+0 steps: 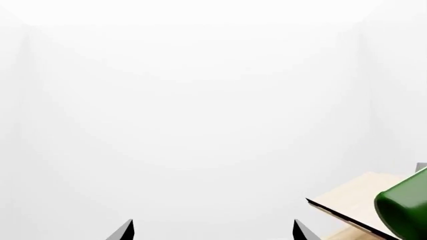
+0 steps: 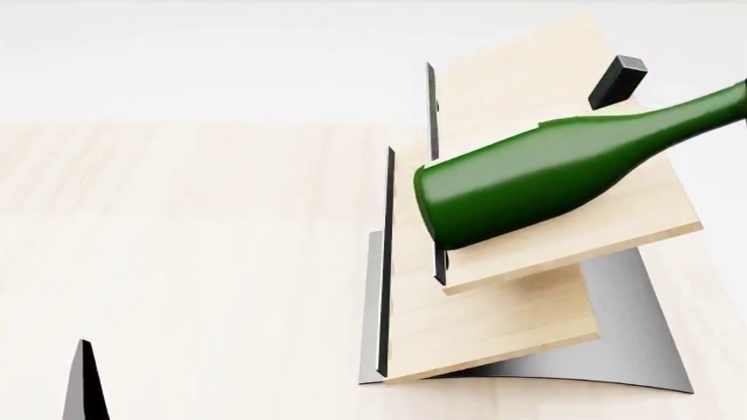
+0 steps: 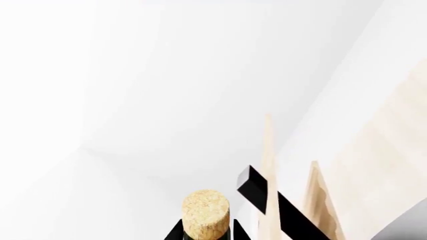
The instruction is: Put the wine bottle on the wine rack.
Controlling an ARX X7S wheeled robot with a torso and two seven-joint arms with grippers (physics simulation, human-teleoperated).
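Pale light-wood table (image 2: 175,227) is stretching away under plain white walls, and the wine rack (image 2: 513,324) is standing on it toward the robot's right. Its slanted pale boards are stacking one above another, each edged with a thin dark metal strip along the side facing the robot's left, and the whole stack is sitting on a curved grey metal base (image 2: 631,341).

Lying on its side across the upper boards, the wine bottle (image 2: 548,179) is showing glossy dark green glass; its flat bottom is pointing left and slightly toward the robot, and its neck is running up and away to the right, out of the head view. I cannot tell from here whether the glass is resting on the wood or hanging just above it. No label or writing is showing on the glass.

In the right wrist view the bottle's tan cork (image 3: 205,212) is sitting right in front of the camera, with dark parts of the right hand (image 3: 207,231) showing on either side of it, so that hand is appearing clamped around the bottle's neck. A dark bar (image 2: 617,80) is sticking up behind the rack near the neck.

The left hand (image 1: 213,231) is hovering off to the rack's side, its two dark fingertips (image 1: 123,231) standing well apart with nothing between them; a corner of a rack board and the bottle's green base are just peeking in at the edge of that view.
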